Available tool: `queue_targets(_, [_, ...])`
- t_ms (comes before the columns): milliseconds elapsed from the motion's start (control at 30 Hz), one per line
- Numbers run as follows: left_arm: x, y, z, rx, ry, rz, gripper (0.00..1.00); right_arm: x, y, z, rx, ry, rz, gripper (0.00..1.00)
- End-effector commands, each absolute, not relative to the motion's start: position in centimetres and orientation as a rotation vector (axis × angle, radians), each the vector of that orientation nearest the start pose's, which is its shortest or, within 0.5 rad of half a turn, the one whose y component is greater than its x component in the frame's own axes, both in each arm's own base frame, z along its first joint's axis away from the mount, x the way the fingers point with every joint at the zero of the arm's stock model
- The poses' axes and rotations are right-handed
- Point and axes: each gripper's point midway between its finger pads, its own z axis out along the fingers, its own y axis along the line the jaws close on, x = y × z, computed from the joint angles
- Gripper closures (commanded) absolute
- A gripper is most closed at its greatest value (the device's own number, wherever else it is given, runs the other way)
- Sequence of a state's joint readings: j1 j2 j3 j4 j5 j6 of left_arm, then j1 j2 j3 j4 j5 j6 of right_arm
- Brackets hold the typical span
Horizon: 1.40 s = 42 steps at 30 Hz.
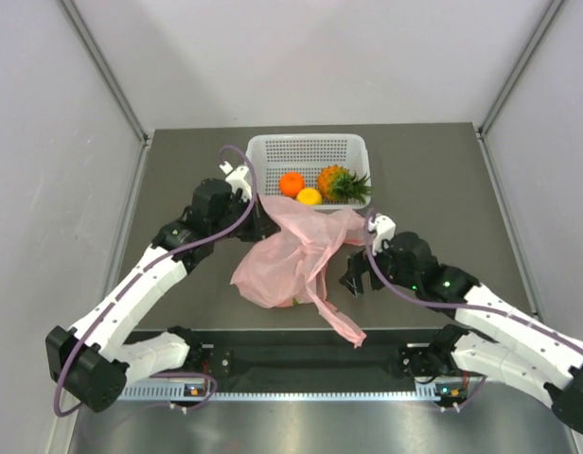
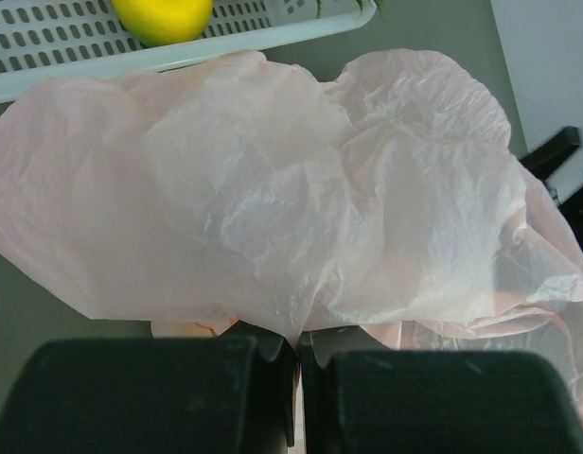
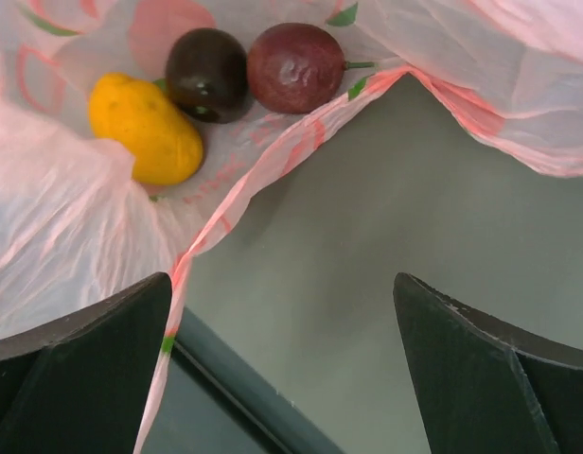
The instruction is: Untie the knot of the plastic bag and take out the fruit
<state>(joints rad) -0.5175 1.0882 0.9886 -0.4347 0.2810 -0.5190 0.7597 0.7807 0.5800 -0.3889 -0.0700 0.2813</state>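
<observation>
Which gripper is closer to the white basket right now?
The left gripper, shut on the bag, sits right beside the basket; the right gripper, open, is farther off, by the bag's right side.

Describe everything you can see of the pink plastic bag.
The plastic bag is thin, translucent salmon-pink film, crumpled and slumped on the dark table by the white basket. One handle strip trails toward the near edge. The left tool pinches its film. Its mouth gapes, showing a yellow fruit and two dark ones inside.
</observation>
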Motion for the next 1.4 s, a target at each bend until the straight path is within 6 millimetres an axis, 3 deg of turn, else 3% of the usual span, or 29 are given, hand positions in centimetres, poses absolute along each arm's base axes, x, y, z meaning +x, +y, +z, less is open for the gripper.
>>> queue_targets(0, [25.2,-23.9,26.2,0.197,2.152,-0.987,1.0,20.4,22.8,14.1,-0.506,2.086,0.71,0.0])
queue_targets(33, [25.1,-24.1,26.5,0.199,2.148,-0.995,1.0,21.0,23.3,13.2,-0.507,2.106,0.694,0.0])
queue_targets(100, [24.5,-24.6,27.6,0.215,2.132,-1.019,1.0,22.4,24.5,14.2,-0.498,2.061,0.707,0.0])
queue_targets(133, [24.4,-24.7,28.0,0.217,2.125,-1.019,1.0,22.9,24.9,13.4,-0.504,2.08,0.693,0.0])
queue_targets(200, [23.9,-24.9,28.6,0.231,2.122,-1.023,1.0,24.0,26.2,14.6,-0.51,2.041,0.715,0.0])
queue_targets(233, [23.8,-24.9,28.8,0.232,2.121,-1.024,1.0,24.3,26.8,14.1,-0.524,2.057,0.709,0.0])
queue_targets(300, [23.4,-24.9,28.9,0.241,2.12,-1.033,1.0,25.1,28.0,15.0,-0.528,2.025,0.724,0.0])
queue_targets(333, [23.3,-24.8,28.7,0.249,2.121,-1.028,1.0,25.6,28.3,14.3,-0.52,2.041,0.71,0.0])
queue_targets(433, [23.3,-24.0,26.4,0.246,2.169,-0.961,1.0,26.7,29.3,13.8,-0.484,2.038,0.711,0.0])
queue_targets(533, [23.1,-23.1,22.8,0.232,2.241,-0.891,1.0,27.1,30.6,13.5,-0.465,2.023,0.745,0.0])
queue_targets(633, [22.3,-22.1,18.0,0.205,2.339,-0.831,1.0,27.8,31.5,13.4,-0.424,2.001,0.728,0.0])
queue_targets(733, [22.0,-21.2,15.6,0.174,2.377,-0.773,1.0,28.1,32.2,12.9,-0.398,1.994,0.71,0.0])
queue_targets(767, [21.6,-20.4,13.7,0.161,2.415,-0.728,1.0,28.3,32.4,12.7,-0.389,1.994,0.693,0.0])
queue_targets(867, [21.4,-18.5,10.6,0.1,2.476,-0.592,1.0,28.7,33.1,11.8,-0.371,2.001,0.64,0.0])
queue_targets(1033, [21.4,-15.6,6.6,-0.027,2.571,-0.367,1.0,28.9,34.7,11.9,-0.345,1.98,0.624,0.0])
queue_targets(1233, [21.6,-15.3,4.0,-0.04,2.627,-0.297,1.0,29.2,35.9,11.7,-0.336,1.968,0.573,0.0])
queue_targets(1367, [22.0,-15.9,3.9,-0.027,2.612,-0.324,1.0,29.8,36.4,10.8,-0.331,1.986,0.55,0.0])
